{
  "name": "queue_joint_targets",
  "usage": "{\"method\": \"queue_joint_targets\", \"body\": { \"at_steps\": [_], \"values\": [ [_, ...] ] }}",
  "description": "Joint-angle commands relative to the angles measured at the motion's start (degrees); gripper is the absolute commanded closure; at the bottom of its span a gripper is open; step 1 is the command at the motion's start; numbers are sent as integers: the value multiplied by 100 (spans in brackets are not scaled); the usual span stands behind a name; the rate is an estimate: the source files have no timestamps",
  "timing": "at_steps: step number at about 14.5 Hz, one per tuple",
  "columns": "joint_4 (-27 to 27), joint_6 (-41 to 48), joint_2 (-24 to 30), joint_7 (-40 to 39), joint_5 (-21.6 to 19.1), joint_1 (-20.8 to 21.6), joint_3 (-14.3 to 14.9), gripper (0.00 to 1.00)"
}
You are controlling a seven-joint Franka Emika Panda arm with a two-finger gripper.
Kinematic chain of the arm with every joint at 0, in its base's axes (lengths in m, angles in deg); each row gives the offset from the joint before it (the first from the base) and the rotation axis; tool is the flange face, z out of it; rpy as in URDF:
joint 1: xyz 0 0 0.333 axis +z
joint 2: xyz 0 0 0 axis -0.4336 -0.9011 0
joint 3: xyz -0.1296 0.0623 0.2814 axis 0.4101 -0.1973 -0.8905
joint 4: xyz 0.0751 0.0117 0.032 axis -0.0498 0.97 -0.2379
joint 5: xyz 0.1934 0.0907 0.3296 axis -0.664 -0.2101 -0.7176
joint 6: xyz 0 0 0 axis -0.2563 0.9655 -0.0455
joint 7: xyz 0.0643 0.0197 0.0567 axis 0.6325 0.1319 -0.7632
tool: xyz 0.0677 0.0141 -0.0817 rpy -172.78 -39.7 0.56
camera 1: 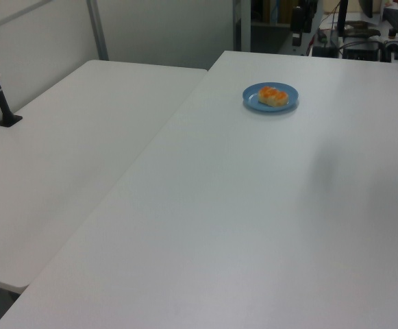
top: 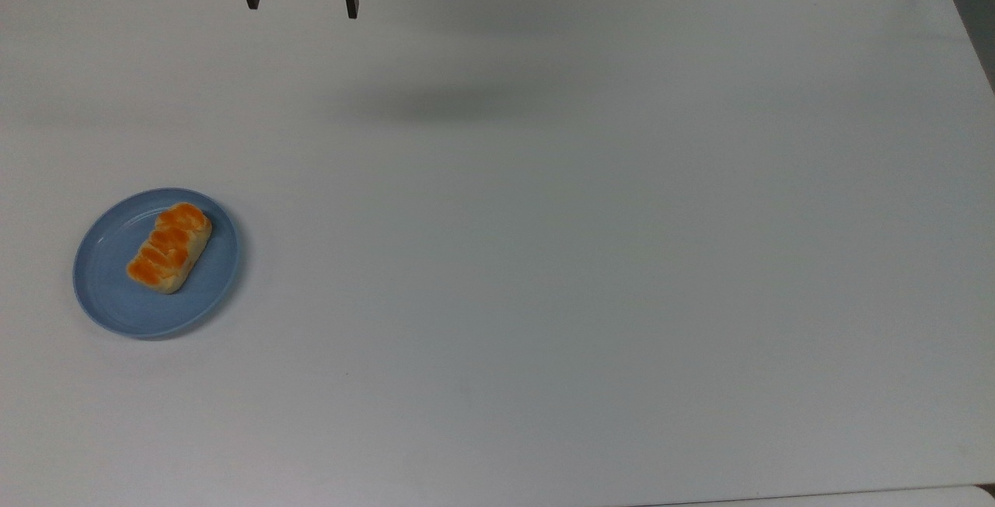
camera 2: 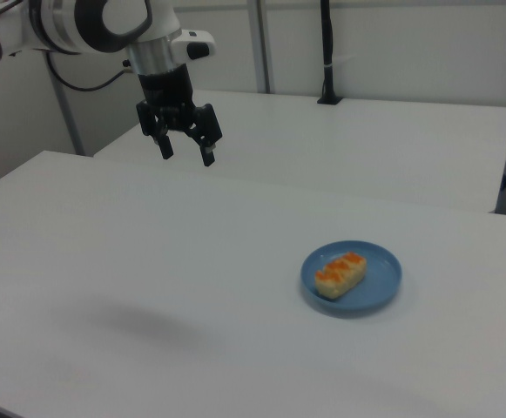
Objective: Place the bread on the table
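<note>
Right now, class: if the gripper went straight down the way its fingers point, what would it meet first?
Probably bare table. The gripper hangs open, fingers pointing down, well above the white surface. The bread lies on the blue plate, far off to the right view's right. Exact depth is unclear.

In the top view you see the bread [top: 169,247] lying on the blue plate [top: 105,297] at the left of the white table [top: 591,258]. Your gripper [top: 301,8] hangs at the top edge, fingers spread wide and empty, well apart from the plate.
</note>
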Motion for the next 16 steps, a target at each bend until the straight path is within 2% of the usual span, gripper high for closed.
{"method": "queue_joint_targets", "body": {
  "at_steps": [1,8,11,14,16],
  "values": [
    [129,-103,109,-81,-31,28,76,0],
    [129,-173,-40,-231,162,-245,120,0],
    [129,-637,-276,-239,294,-402,120,0],
    [-46,-1296,-724,-143,58,-814,120,0],
    [-65,-1482,-962,-116,-109,-947,129,0]
  ]
}}
